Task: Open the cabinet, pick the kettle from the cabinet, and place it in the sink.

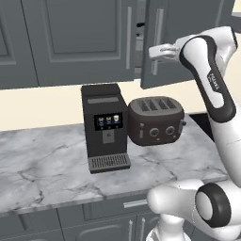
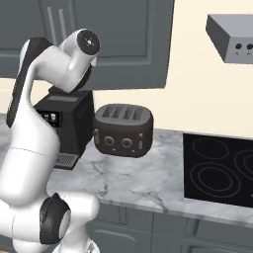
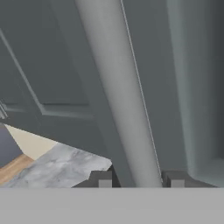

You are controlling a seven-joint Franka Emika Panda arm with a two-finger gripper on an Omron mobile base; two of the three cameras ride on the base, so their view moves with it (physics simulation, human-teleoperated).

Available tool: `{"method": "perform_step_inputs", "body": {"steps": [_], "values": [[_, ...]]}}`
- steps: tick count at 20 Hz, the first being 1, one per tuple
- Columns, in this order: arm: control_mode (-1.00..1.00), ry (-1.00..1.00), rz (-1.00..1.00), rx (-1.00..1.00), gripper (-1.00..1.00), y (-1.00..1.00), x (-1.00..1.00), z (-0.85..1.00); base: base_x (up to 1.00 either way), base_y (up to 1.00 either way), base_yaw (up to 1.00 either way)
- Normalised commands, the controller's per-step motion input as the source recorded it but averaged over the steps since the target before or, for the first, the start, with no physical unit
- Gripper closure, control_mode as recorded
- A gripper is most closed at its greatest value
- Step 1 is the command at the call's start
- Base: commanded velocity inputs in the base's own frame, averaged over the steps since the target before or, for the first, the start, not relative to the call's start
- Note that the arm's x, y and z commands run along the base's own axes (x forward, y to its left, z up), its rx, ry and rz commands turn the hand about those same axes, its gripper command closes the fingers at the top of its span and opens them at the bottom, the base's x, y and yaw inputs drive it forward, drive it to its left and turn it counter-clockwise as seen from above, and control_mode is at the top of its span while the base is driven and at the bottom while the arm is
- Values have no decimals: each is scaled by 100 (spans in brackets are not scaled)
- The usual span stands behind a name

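- Grey marble counter [image 1: 42, 160] holds a coffee machine [image 1: 104, 127] and a toaster [image 1: 155, 121], side by side.
- Up above, the cabinet [image 1: 84, 40] has its right door [image 1: 181, 42] partly open.
- Gripper [image 3: 138, 180] jaws sit on both sides of the door's silver handle [image 3: 120, 92], gripping it.

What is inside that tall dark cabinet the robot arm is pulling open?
Not much shows yet. The cabinet door is ajar, with the gripper around its handle. The narrow gap reveals a dark interior; part of the kettle shows inside, and the rest remains hidden behind the doors.
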Motion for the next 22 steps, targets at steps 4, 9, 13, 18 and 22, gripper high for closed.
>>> {"method": "perform_step_inputs", "body": {"steps": [4,9,13,18,22], "values": [[-100,0,17,0,100,0,-53,0,0,0,0],[-100,0,14,0,100,-1,-55,0,0,0,0],[-100,0,10,0,100,-6,-55,0,0,0,0],[-100,-1,2,0,100,-10,-54,0,0,0,0],[-100,-1,0,0,100,-13,-55,0,0,0,0]]}}
